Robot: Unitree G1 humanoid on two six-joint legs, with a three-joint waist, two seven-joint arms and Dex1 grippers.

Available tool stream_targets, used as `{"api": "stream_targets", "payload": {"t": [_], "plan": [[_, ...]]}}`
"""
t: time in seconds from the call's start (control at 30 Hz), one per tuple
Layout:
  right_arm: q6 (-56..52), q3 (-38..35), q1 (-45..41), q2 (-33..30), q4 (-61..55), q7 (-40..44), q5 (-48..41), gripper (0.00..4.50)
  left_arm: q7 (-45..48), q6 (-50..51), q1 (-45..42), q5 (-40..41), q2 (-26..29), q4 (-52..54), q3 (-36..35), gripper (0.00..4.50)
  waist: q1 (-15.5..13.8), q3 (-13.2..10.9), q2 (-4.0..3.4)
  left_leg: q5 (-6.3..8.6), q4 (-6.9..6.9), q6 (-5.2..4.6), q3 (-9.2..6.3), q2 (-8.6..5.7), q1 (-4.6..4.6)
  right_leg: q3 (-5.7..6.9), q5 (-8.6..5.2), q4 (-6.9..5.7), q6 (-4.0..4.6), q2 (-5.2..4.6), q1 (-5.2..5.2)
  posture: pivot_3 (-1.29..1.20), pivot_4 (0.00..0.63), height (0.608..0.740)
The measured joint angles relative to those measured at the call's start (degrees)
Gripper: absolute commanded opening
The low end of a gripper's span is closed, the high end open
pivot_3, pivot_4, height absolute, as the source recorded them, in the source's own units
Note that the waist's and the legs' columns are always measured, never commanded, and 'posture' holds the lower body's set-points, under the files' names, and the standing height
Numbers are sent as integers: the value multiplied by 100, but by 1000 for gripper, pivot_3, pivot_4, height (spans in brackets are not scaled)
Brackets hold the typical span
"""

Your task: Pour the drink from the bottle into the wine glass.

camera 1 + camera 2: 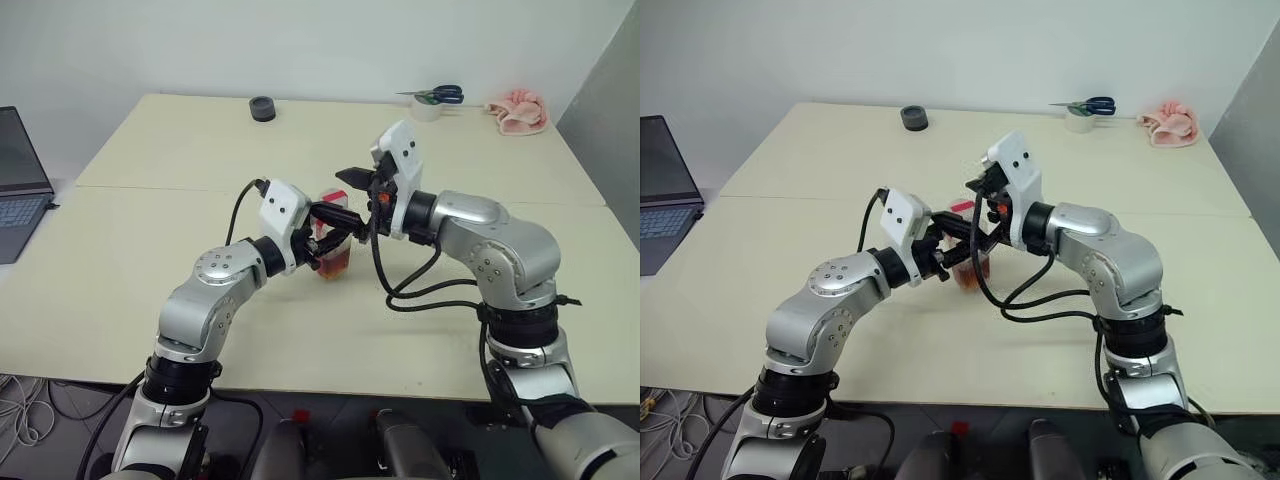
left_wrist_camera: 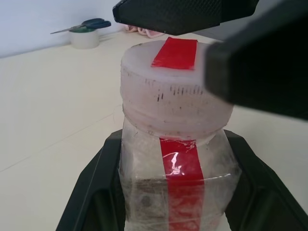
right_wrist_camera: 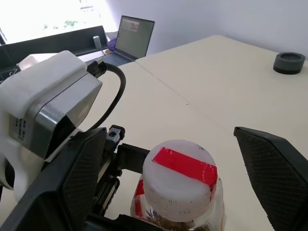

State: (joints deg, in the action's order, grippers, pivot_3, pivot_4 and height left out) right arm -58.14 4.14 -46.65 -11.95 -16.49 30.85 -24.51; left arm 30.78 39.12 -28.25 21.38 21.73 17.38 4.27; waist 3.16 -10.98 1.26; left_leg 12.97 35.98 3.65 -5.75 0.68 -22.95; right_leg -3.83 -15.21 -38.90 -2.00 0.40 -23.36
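My right gripper (image 3: pixel 168 159) gapes wide, empty, astride the cap (image 3: pixel 179 179); the upright bottle (image 2: pixel 179 187) sits clamped in my left gripper (image 1: pixel 335 228).

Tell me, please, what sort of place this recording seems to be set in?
Probably an office or lab workspace: pale tables pushed together against a plain white wall, an open laptop at the edge, and scissors lying on a tape roll at the far side.
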Motion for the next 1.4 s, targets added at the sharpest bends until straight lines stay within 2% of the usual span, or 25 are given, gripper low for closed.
{"api": "stream_targets", "payload": {"t": [0.07,0.23,0.57,0.7,0.77,0.9,1.0,1.17,1.4], "plan": [[-100,-10,70,4,-71,-124,-54,3559,-2,-2,0,-3,1,0,0,2107,0,0,0,0,1,0,1,0,0,-1,0,0,0,0,0,0,150,740],[-201,-13,137,-7,-170,-353,-145,1795,-3,-6,2,-3,1,0,-1,2107,4,0,0,0,2,-1,1,0,1,-1,-2,-1,-3,1,0,0,150,740],[-34,-30,135,-17,60,-235,-267,1782,-20,-6,34,-5,9,5,-3,2104,6,0,0,0,2,-1,3,0,1,-1,-2,0,-3,1,0,0,150,740],[505,-47,40,-490,768,1078,-523,1782,74,-5,53,26,14,74,81,2103,3,0,0,0,4,-1,6,-2,0,-2,-2,4,-4,1,1,0,150,740],[1254,94,-191,-775,1529,2147,-453,1782,113,-5,52,49,10,151,108,2103,6,-1,0,0,5,-2,9,-3,4,-2,-2,7,-5,1,5,0,150,740],[2793,468,-816,-742,3221,3465,29,1782,7,35,14,-6,28,62,79,2102,92,-1,0,0,1,-3,10,10,13,-8,-2,1,-5,18,4,0,150,740],[3451,520,-1090,-693,3997,4011,195,1782,-17,59,16,-8,78,55,76,2102,97,-1,0,0,-1,-2,5,12,9,-5,-1,0,-1,19,3,0,150,740],[3902,519,-1187,-594,4472,4291,311,1782,-21,111,56,-5,122,68,78,2102,79,-1,-1,1,1,0,7,0,2,-4,13,4,22,-1,3,0,150,740],[3143,560,-1069,-780,4006,4188,305,4274,-93,155,36,16,141,187,-50,2087,11,-3,-3,1,2,0,1,-1,2,1,13,1,21,-1,3,0,150,740]]}}
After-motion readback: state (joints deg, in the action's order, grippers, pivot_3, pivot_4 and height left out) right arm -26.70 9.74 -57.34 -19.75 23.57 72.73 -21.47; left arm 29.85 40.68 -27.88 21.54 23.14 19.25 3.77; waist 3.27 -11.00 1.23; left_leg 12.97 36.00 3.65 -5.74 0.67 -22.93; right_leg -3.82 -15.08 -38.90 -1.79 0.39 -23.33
